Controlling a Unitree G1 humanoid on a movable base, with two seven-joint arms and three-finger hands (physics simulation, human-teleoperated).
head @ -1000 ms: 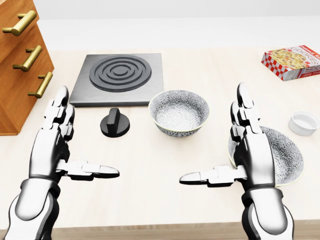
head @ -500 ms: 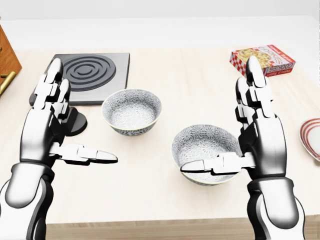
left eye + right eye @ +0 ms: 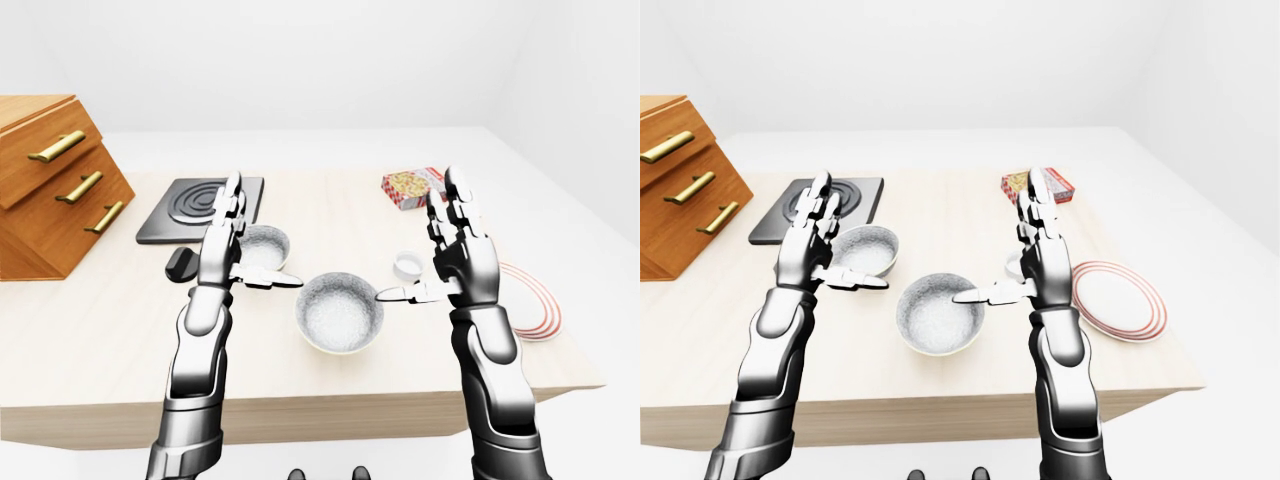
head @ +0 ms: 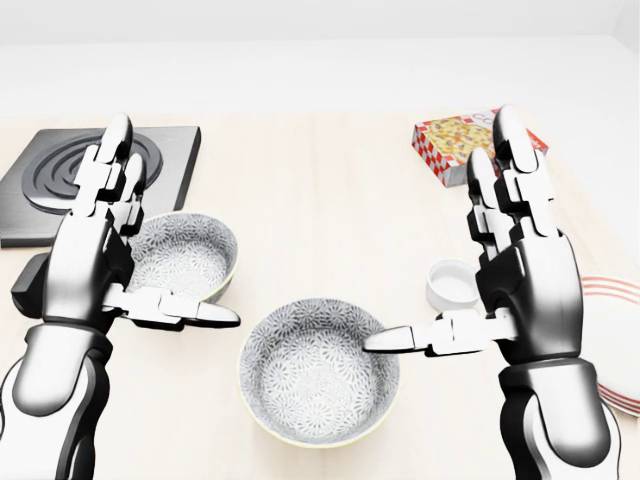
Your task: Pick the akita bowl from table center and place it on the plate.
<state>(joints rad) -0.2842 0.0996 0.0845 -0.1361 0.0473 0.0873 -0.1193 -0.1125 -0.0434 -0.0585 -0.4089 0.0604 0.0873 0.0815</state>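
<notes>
Your left hand (image 4: 92, 255) and right hand (image 4: 528, 275) are both raised, palms turned toward each other, fingers straight and pointing to the top of the head view. Each thumb (image 4: 190, 313) sticks out sideways toward the other hand. Both hands are spread wide and grip nothing. Your forearms (image 4: 50, 400) rise from the bottom edge, well apart.

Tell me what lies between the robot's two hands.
The nearer patterned bowl sits between the open left hand and open right hand, whose thumbs point inward toward it; the head view shows this best.
</notes>
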